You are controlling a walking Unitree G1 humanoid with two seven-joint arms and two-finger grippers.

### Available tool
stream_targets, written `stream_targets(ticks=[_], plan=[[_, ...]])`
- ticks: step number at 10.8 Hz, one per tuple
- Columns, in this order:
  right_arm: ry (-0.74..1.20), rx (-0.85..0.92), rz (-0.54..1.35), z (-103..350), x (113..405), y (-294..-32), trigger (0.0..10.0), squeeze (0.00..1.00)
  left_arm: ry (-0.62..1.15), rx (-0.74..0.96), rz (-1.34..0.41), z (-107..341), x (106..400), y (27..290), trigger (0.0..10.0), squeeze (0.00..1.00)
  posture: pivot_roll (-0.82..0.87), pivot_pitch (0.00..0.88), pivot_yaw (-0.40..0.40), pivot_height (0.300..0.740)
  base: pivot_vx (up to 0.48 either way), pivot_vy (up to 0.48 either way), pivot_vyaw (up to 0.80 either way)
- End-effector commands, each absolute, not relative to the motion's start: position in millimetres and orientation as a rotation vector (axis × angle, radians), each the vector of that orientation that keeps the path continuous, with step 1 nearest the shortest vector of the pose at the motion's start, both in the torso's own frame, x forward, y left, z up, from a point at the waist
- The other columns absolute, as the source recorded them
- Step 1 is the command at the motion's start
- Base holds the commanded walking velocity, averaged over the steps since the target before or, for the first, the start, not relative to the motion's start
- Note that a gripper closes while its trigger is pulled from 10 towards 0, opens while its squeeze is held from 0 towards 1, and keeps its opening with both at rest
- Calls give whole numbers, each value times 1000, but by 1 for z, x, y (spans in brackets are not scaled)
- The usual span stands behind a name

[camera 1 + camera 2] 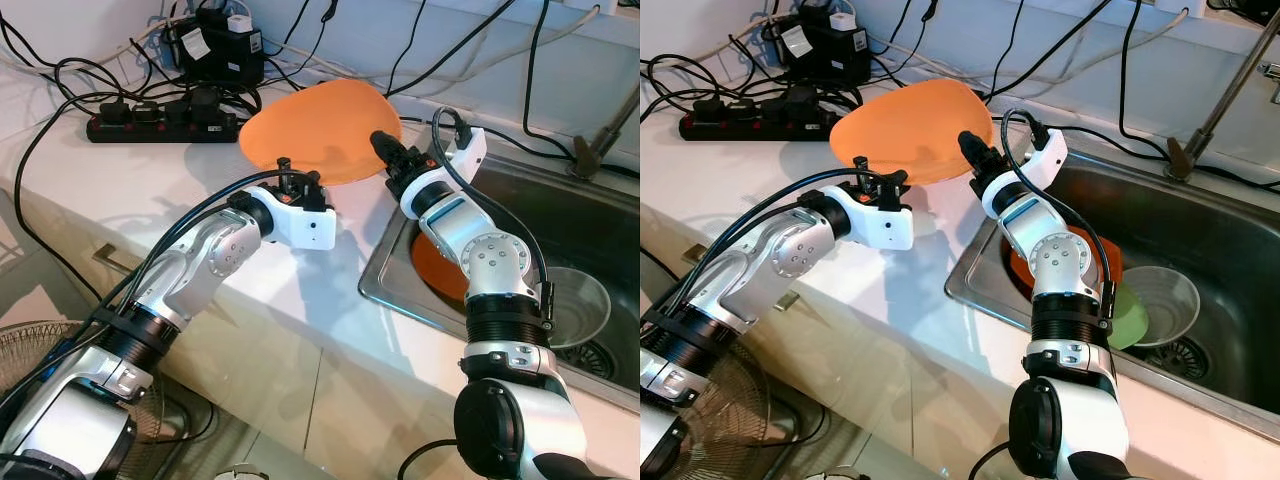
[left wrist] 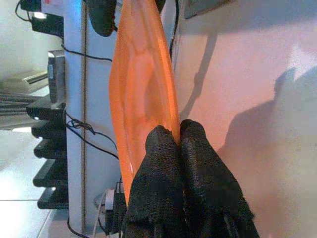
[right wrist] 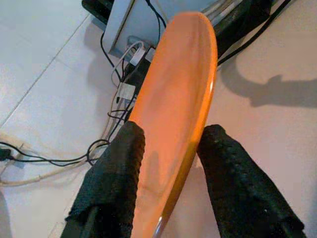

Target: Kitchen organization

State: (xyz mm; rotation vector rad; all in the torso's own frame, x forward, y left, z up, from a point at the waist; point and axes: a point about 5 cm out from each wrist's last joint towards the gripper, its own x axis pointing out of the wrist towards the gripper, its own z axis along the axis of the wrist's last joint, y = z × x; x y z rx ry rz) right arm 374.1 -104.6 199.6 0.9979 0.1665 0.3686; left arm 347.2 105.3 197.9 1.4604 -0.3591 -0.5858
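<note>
A large, shallow orange plastic plate [image 1: 322,132] is held above the white countertop [image 1: 200,195], near the left rim of the steel sink [image 1: 590,245] and in front of a black power strip [image 1: 160,125] with tangled black cables [image 1: 60,75]. The plate is gripped at one point on its rim. On its near edge, the left gripper [image 2: 178,136] is pinched together on the thin rim, both black fingers [image 2: 161,153] being pressed against the orange plastic in the left wrist view. On the side nearest the sink, the right gripper [image 3: 171,144] is set astride the plate's edge, one finger on each side; the fingers are open much wider than the thin rim, and they are not closed on it in the right wrist view.

Inside the sink basin, a second orange plate [image 1: 1090,262] is seen behind the right forearm, with a green plate [image 1: 1128,318] beside it and a clear plastic bowl [image 1: 1165,300] lying near the drain. A metal tap [image 1: 1220,100] is mounted at the back of the sink
</note>
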Motion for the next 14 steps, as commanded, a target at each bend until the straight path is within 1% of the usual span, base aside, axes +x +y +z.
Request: stream_targets(ticks=[1, 7, 8, 9, 14], plan=[[151, 995, 382, 202, 372, -106, 0, 0, -442, 1471, -540, 217, 350, 100, 10000, 0, 156, 0, -58, 740, 0, 0, 0], [155, 1000, 390, 201, 372, -104, 0, 0, -477, 1485, -505, 221, 352, 101, 10000, 0, 156, 0, -59, 740, 0, 0, 0], [156, 1002, 391, 201, 372, -104, 0, 0, -479, 1484, -504, 222, 351, 101, 10000, 24, 156, 0, -59, 740, 0, 0, 0], [156, 1007, 389, 201, 372, -104, 0, 0, -475, 1463, -510, 221, 351, 100, 10000, 1000, 156, 0, -59, 740, 0, 0, 0], [81, 1110, 252, 202, 378, -124, 0, 0, -479, 1455, -523, 220, 350, 98, 10000, 1000, 157, 0, -61, 740, 0, 0, 0]])
